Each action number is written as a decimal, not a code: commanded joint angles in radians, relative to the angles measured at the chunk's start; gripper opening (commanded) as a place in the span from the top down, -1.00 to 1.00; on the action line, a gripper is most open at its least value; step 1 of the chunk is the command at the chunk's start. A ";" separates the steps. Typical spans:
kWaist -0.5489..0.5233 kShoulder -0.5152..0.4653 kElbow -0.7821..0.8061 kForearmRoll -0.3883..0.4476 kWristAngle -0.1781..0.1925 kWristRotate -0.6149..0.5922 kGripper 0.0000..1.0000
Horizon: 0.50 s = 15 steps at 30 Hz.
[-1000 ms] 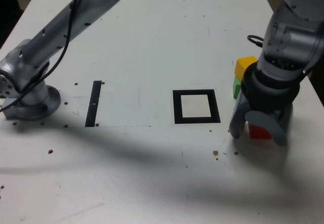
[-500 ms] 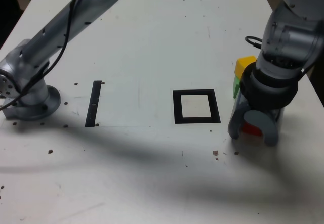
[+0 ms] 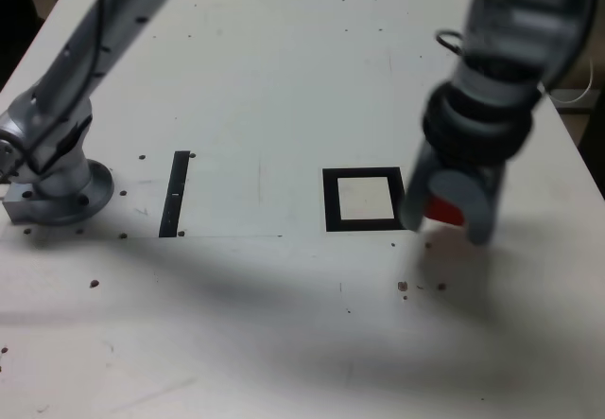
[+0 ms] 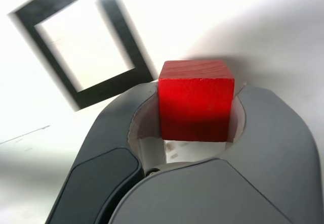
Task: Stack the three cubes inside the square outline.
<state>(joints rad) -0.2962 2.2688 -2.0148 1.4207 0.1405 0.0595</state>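
My gripper (image 3: 442,218) is shut on the red cube (image 3: 441,210) and holds it above the table, just off the square outline's (image 3: 366,199) edge on the exterior view's right. In the wrist view the red cube (image 4: 196,100) sits between the grey fingers (image 4: 116,133), with the square outline (image 4: 81,47) lying close beside it on the white table. The yellow and green cubes are hidden behind the arm in the exterior view and do not show in the wrist view.
A thin black strip (image 3: 176,193) lies at the exterior view's left of the outline. The arm's grey base (image 3: 57,184) stands near the table's left edge. Small dark specks (image 3: 404,287) dot the white table (image 3: 284,78).
The gripper has risen with the red cube and carried it to the exterior view's left, up to the outline's edge. The yellow and green cubes, visible before, are now covered by the arm.
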 commanded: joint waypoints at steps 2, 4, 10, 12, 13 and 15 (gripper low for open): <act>0.016 -0.060 0.080 -0.009 -0.009 -0.035 0.72; 0.025 -0.089 0.140 -0.031 -0.012 -0.069 0.72; 0.041 -0.133 0.310 -0.146 -0.011 -0.188 0.72; 0.043 -0.138 0.348 -0.175 -0.010 -0.219 0.72; 0.045 -0.141 0.363 -0.185 -0.010 -0.232 0.72; 0.049 -0.147 0.389 -0.198 -0.010 -0.252 0.72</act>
<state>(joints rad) -0.2516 2.1364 -1.6332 1.2282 0.1300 -0.1863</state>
